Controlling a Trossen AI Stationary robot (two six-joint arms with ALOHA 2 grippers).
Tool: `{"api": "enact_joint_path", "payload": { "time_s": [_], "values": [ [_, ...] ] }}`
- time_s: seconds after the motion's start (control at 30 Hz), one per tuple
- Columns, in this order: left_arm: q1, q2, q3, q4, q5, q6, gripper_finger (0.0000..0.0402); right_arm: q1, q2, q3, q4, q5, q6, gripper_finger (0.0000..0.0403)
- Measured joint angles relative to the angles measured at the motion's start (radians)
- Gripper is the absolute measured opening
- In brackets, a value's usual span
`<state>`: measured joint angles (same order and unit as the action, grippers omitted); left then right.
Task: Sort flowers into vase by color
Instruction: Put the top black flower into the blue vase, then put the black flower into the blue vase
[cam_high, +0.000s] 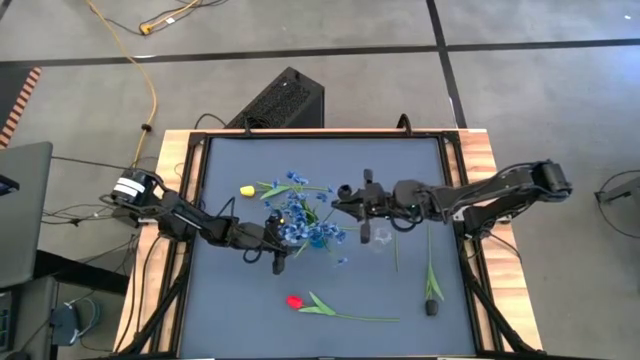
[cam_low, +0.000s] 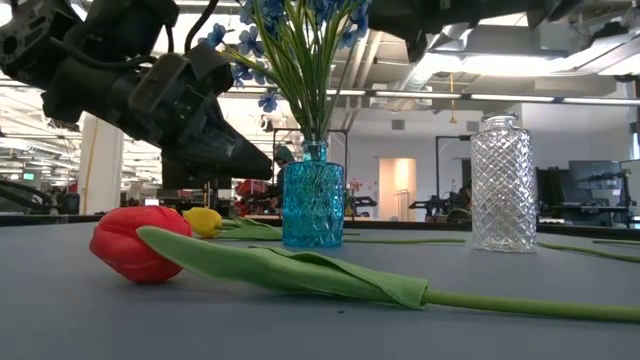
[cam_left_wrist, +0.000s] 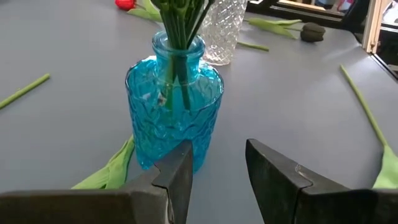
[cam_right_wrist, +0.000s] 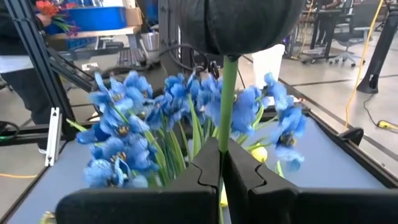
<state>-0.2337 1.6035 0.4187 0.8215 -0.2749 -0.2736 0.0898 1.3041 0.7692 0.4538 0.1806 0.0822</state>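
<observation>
From where I stand, the right gripper hangs over the middle of the table with its fingers clenched on a thin green stem, held above the blue blossoms that fill the blue glass vase. The left gripper sits low at the table, just beside that vase, its fingers parted and holding nothing. A clear glass vase stands near the blue one, with no flowers in it. A red tulip lies on the grey table toward the front edge, a yellow tulip lies behind the blue vase, and another long-stemmed flower lies toward the right side.
</observation>
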Motion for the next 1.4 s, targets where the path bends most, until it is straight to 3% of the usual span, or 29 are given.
{"api": "enact_joint_path", "payload": {
  "time_s": [0.27, 0.57, 0.97, 1.13, 1.4],
  "values": [
    [0.000, 0.000, 0.000, -0.002, 0.000, 0.000, 0.0137, 0.002, 0.037, 0.000, 0.009, -0.003, 0.002, 0.0047],
    [0.000, 0.000, 0.000, -0.003, 0.036, -0.022, 0.0137, 0.002, 0.013, 0.029, -0.058, -0.003, 0.026, 0.0117],
    [-0.002, -0.001, -0.001, -0.027, 0.112, -0.070, 0.0137, 0.001, -0.041, 0.269, -0.733, -0.051, 0.097, 0.0235],
    [-0.015, -0.001, -0.001, -0.029, 0.113, -0.080, 0.0137, 0.002, -0.042, 0.402, -1.064, -0.075, 0.099, 0.0244],
    [-0.021, -0.001, -0.001, -0.029, 0.112, -0.078, 0.0137, 0.001, -0.049, 0.512, -1.402, -0.073, 0.131, 0.0236]
  ]
}}
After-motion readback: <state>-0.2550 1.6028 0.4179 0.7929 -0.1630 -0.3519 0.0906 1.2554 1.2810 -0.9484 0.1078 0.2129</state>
